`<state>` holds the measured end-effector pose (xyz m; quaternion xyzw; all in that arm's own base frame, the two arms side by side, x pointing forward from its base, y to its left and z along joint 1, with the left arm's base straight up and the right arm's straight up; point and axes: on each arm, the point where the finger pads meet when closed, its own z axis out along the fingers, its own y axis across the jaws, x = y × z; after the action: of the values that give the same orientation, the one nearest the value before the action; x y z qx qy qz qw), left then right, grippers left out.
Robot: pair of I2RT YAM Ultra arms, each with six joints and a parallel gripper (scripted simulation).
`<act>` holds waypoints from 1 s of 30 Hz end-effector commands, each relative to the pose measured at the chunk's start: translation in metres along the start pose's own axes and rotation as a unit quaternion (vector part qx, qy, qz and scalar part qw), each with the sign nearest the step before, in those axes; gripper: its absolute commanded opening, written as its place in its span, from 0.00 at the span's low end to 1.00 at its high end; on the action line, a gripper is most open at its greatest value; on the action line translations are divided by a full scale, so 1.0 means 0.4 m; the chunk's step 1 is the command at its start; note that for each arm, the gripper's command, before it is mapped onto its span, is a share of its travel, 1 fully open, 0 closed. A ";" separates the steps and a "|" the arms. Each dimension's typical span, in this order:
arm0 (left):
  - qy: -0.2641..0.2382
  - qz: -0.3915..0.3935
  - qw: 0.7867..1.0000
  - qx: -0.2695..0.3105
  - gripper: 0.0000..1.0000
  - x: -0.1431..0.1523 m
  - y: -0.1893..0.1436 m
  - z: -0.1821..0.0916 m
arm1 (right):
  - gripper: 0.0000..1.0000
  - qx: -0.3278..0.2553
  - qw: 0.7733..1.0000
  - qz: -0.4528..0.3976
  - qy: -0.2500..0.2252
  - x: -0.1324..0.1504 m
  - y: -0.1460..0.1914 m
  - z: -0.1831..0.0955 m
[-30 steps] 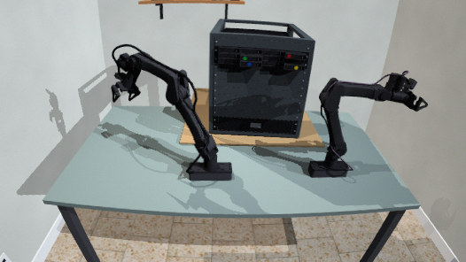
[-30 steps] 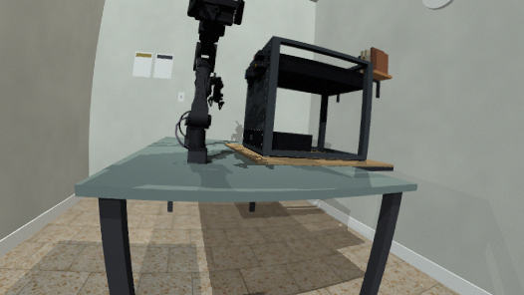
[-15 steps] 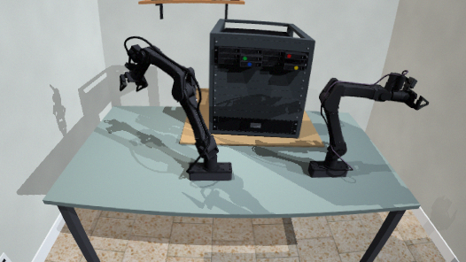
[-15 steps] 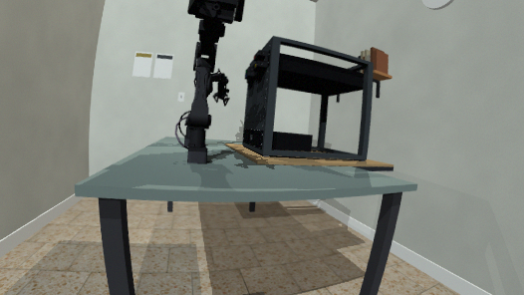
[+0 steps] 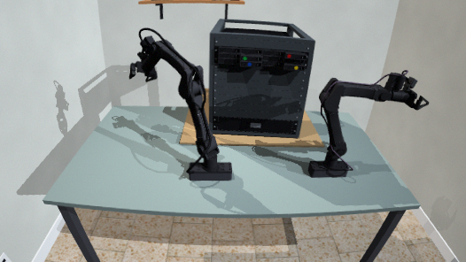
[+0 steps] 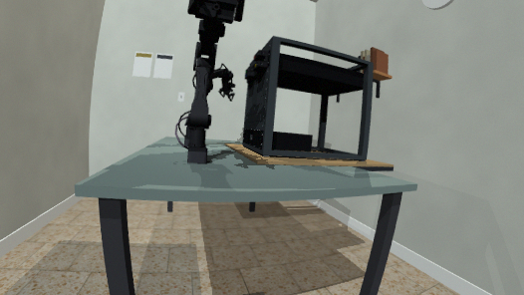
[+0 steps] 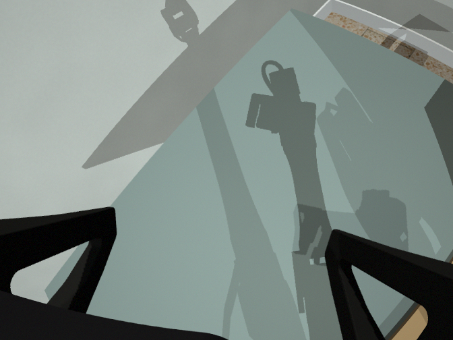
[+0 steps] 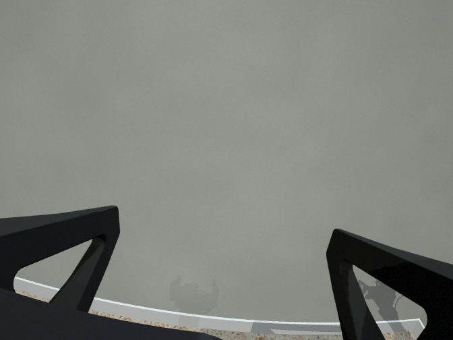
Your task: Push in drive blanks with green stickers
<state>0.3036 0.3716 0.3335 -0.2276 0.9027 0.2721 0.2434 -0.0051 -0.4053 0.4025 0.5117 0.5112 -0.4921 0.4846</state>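
the drive blank with the green sticker [image 5: 244, 58] sits in the upper row of the rack [image 5: 261, 42] [image 6: 272, 100], left of centre on its front face as seen from above, just over the blank with the blue sticker [image 5: 249, 65]. the blanks with red [image 5: 289, 56] and yellow [image 5: 296, 67] stickers are farther right and must be left alone. the green one looks to stand proud of the face, though how far i cannot tell. i'd expect it to be light and stiff, sliding on its rails with some drag, then firmer at the latch. no grip is needed: press square on the middle of its front, with narrow, closed fingertips so the blue one isn't caught. high pressure on an unfastened rack could rock or shove it back, so push slowly and straight. the rack stands upright on a wooden board [image 5: 190, 137] [image 6: 319, 162] [image 7: 413, 322] toward the back edge of the counter [image 5: 133, 177] [image 6: 249, 186] [image 7: 164, 237]. the left end effector [image 5: 141, 77] [image 6: 228, 97] [image 7: 223, 233] is wide and empty, high over the back left corner, well apart from the green blank. the right end effector [image 5: 422, 105] [image 6: 215, 7] [image 8: 224, 232], also wide and empty, points out past the right edge, farther off.
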 end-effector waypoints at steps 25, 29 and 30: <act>-0.196 0.114 0.974 -0.002 1.00 -0.168 -0.164 -0.330 | 1.00 0.000 1.000 0.004 -0.023 -0.033 0.008 -0.020; -0.225 0.131 0.965 0.001 1.00 -0.181 -0.191 -0.385 | 1.00 0.000 1.000 0.004 -0.023 -0.033 0.008 -0.020; -0.237 0.133 0.962 0.000 1.00 -0.188 -0.194 -0.407 | 1.00 0.000 1.000 0.004 -0.023 -0.033 0.008 -0.020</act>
<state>0.3584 0.2519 0.4291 -0.0494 0.8699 0.3210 0.3713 -0.0051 -0.4053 0.4024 0.5117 0.5111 -0.4921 0.4845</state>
